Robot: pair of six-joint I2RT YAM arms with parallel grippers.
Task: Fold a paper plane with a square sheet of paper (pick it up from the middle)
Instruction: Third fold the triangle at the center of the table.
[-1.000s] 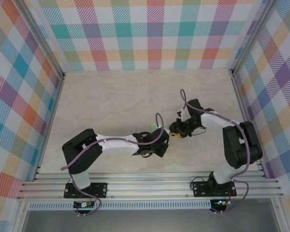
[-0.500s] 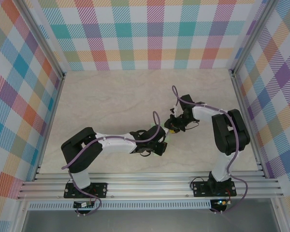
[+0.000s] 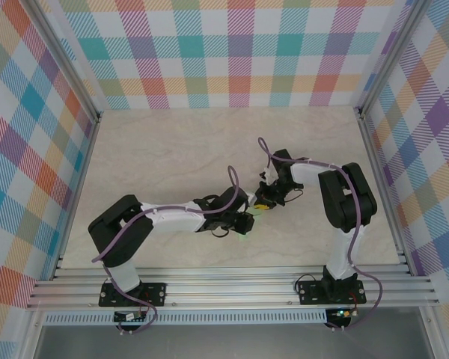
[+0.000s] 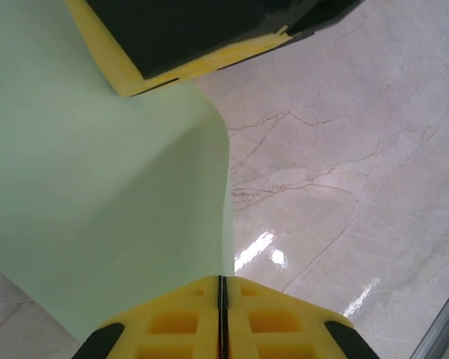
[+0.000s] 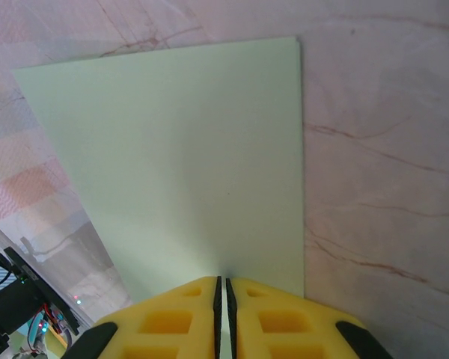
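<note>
Mint-green paper (image 5: pixel 172 149) sits pinched in left pincer (image 4: pixel 221 288) and right pincer (image 5: pixel 223 288).

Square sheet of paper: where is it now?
The square sheet of paper is held near the middle of the table, the left gripper and the right gripper each pinching an edge.

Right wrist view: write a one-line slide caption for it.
Right gripper pinches the square sheet of paper by its edge over the marble table.
</note>
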